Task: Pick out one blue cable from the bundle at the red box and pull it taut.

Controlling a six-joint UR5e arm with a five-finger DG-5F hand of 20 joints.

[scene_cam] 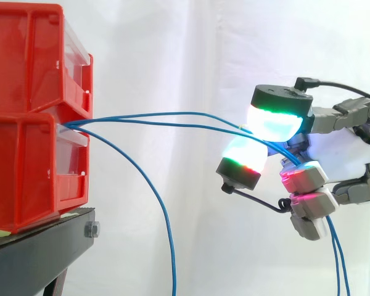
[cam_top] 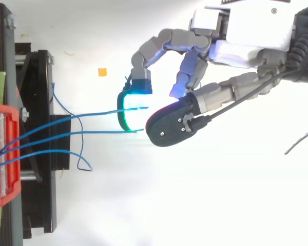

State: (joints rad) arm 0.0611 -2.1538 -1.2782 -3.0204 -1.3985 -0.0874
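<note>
My hand (cam_top: 246,33) comes in from the right, about level with the seam between 2 red plastic bins (scene_cam: 24,68) stacked on a black metal stand (scene_cam: 43,246). My fingers (scene_cam: 274,117) are curled narrow, a cyan-and-green glowing pad above and a white-and-red one below. Between them they pinch 2 thin blue cables (cam_top: 102,132). Those 2 cables leave the clear front of the lower bin and run side by side across the open space in a shallow arc, not quite straight. They pass through my grip, and their loose ends hang down behind my fingers. A third blue cable (scene_cam: 166,222) leaves the same spot on the bin and droops steeply down, well apart from me. A white curtain (scene_cam: 172,49) hangs behind.
</note>
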